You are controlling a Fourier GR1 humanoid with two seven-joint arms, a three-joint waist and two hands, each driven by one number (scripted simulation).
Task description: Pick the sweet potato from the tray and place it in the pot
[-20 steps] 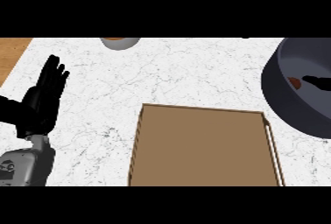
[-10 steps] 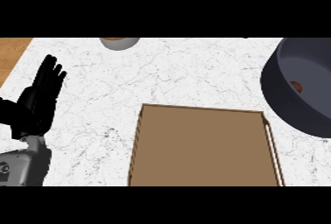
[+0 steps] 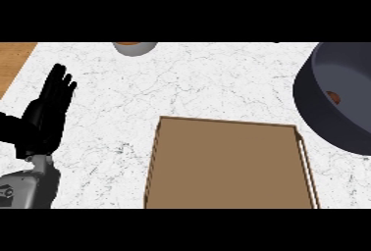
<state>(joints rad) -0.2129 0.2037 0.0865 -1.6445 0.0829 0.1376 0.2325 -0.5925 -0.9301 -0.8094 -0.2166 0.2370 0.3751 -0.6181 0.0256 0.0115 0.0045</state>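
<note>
The tray sits at the counter's front edge, the pot at its right edge, a bowl at the back edge.

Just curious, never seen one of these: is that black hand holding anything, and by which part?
Nothing is held. The left hand rests open at the left edge, fingers straight.

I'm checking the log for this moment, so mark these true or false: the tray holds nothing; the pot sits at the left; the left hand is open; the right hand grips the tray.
1. The tray holds nothing: true.
2. The pot sits at the left: false, it is at the right edge, with a small orange-brown thing showing inside.
3. The left hand is open: true, resting with fingers up at the left.
4. The right hand grips the tray: false, no right hand shows.
</note>
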